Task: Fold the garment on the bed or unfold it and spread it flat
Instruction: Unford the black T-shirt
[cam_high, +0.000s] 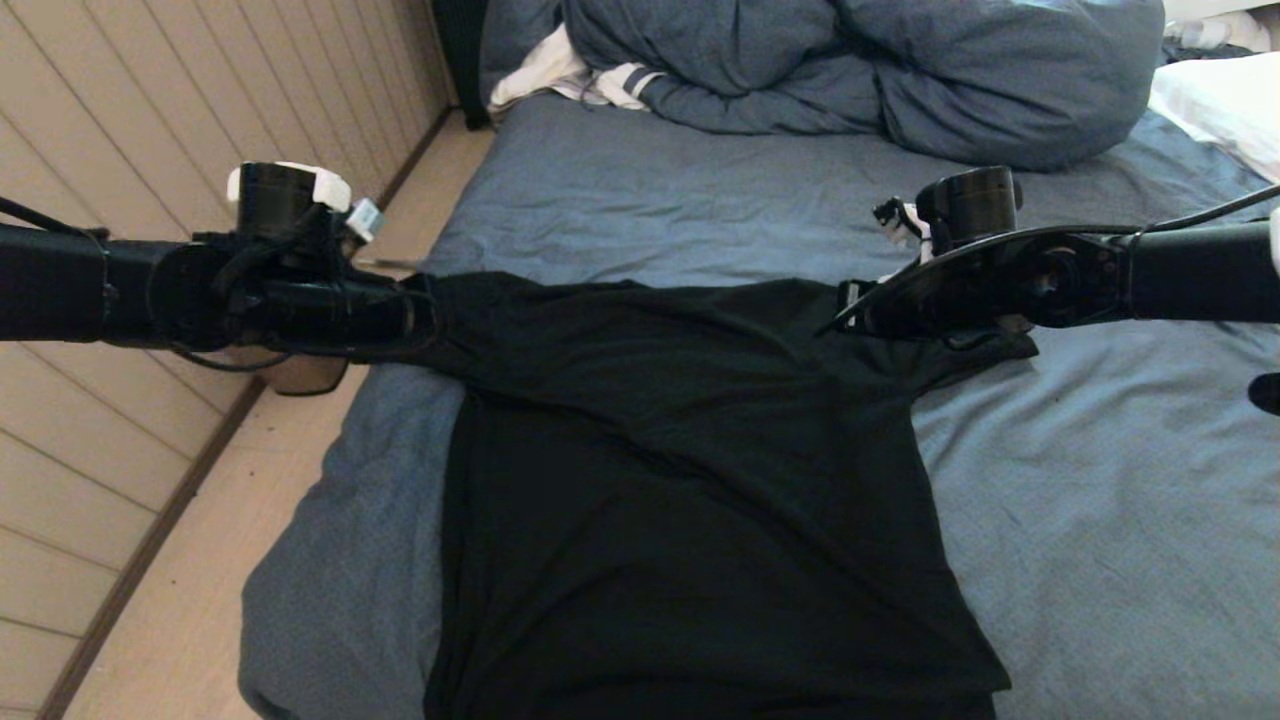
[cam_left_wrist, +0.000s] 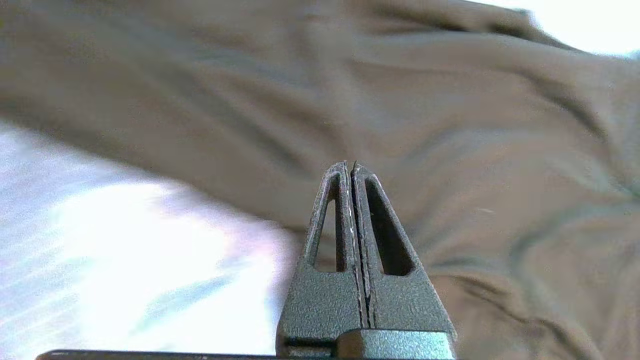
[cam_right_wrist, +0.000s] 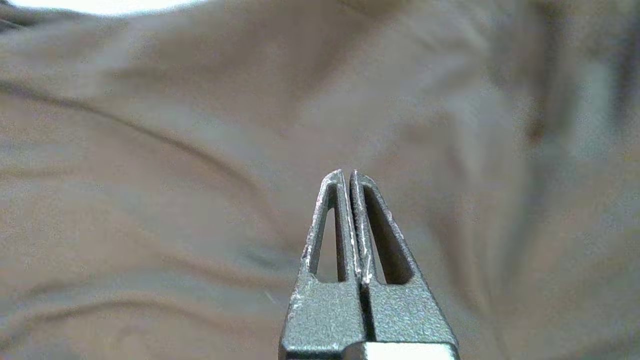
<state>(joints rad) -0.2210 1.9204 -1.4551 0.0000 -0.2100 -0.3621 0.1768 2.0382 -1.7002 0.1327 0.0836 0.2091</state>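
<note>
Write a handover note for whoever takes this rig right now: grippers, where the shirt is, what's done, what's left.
Left gripper: jaws shut, at the shirt's sleeve end on the robot's left, over the bed's edge. Whether cloth is pinched cannot be seen.
Right gripper: jaws shut, at the opposite shoulder; grip likewise unclear.
The garment: plain black side up, on the bed, sleeves drawn out sideways, body running toward the robot.
Duvet, white striped cloth and pillow lie at the far end, apart from the shirt.
Done: shirt mostly spread.
Left: smooth the wrinkles in the chest, or fold.

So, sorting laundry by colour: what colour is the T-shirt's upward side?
Plain black T-shirt, clearest in the head view.
</note>
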